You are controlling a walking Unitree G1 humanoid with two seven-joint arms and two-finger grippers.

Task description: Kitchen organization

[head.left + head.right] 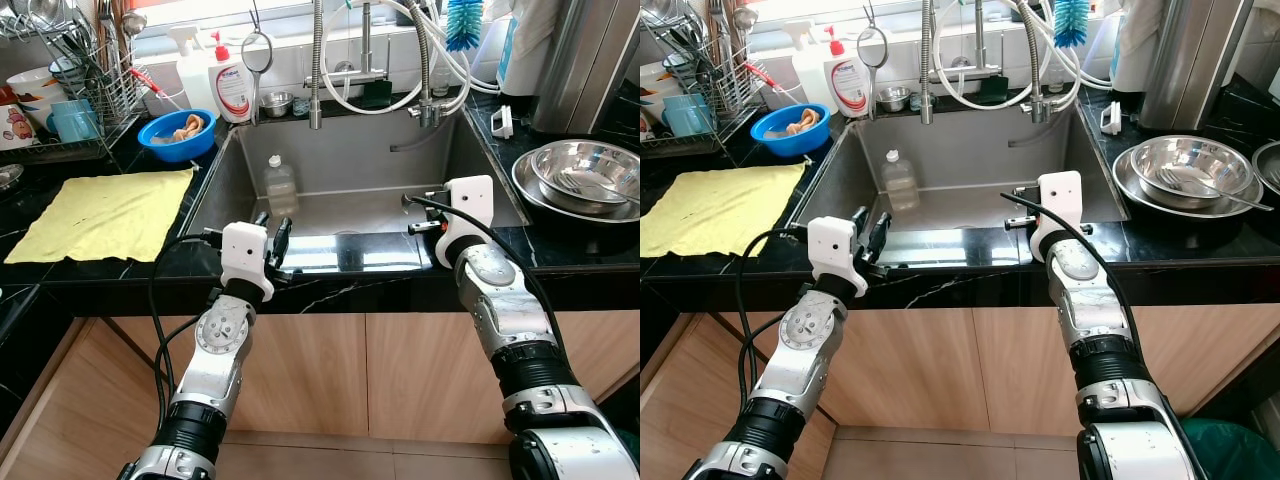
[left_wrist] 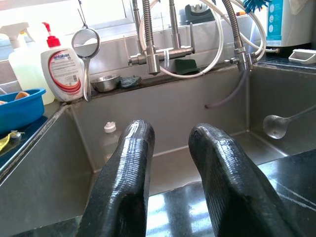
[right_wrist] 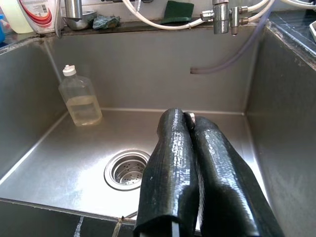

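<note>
Everything here sits around the sink [image 1: 228, 170]. The left gripper [image 1: 272, 238] is held just above the sink's front rim, toward its left corner. Its 2 fingers [image 2: 131, 163] are spread apart with nothing between them.

The right gripper [image 3: 187, 119] hangs over the sink's front right part, fingers pressed together. There's a sliver of metal pinched at the tips, and it looks like the handle of the ladle [image 2: 274, 126]. The ladle's round bowl hovers high above the sink floor.

Inside the sink, a clear plastic bottle [image 1: 281, 185] with a white cap stands upright in the back left corner. The drain strainer [image 3: 126, 169] is in the middle of the floor.

Left of the sink, a yellow cloth [image 1: 105, 212] lies flat on the black counter. A blue bowl [image 1: 176, 135] sits by the sink's back left corner, with a soap bottle [image 1: 232, 88] next to it. Right of the sink there's a stack of steel bowls [image 1: 585, 175].
</note>
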